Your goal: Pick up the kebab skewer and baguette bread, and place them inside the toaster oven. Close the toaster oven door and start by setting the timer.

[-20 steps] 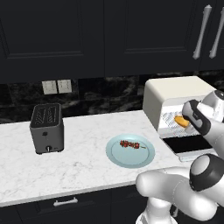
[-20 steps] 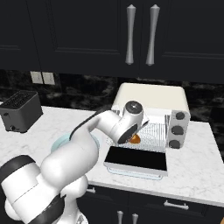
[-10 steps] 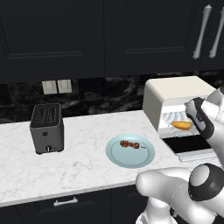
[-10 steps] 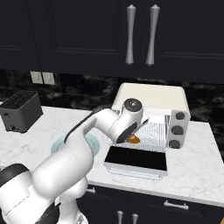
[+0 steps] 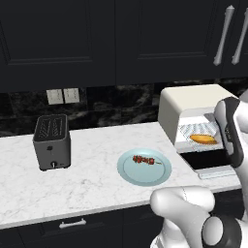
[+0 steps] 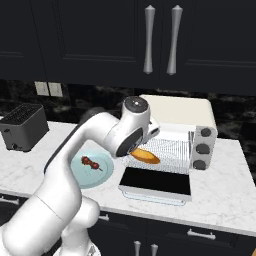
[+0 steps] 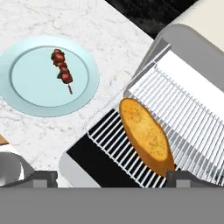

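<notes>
Item 1, baguette bread [image 7: 145,134]: laid lengthwise on the wire rack [image 7: 183,118] of the toaster oven [image 6: 176,131], near the rack's front edge; in the hand view its grain and the rack bars are seen from above, while the right base view shows it [image 6: 146,156] partly behind the wrist.

Item 2, kebab skewer [image 7: 63,70]: lying on the pale blue plate [image 7: 26,94], at about 10 o'clock from the loaf in the hand view, well apart from the oven.

Item 3, toaster oven door [image 6: 156,182]: folded down flat, its dark glass facing up, projecting toward the front edge of the marble surface [image 5: 92,179].

Item 4, gripper [image 7: 111,178]: jaws spread wide, nothing held; one tip is just beside the loaf's near end, contact cannot be told.

Item 5, black toaster [image 5: 51,141]: at 9 o'clock of the plate in the left base view, with bare surface between.

Item 6, knobs [image 6: 202,149]: seen on the right panel in the right base view.
</notes>
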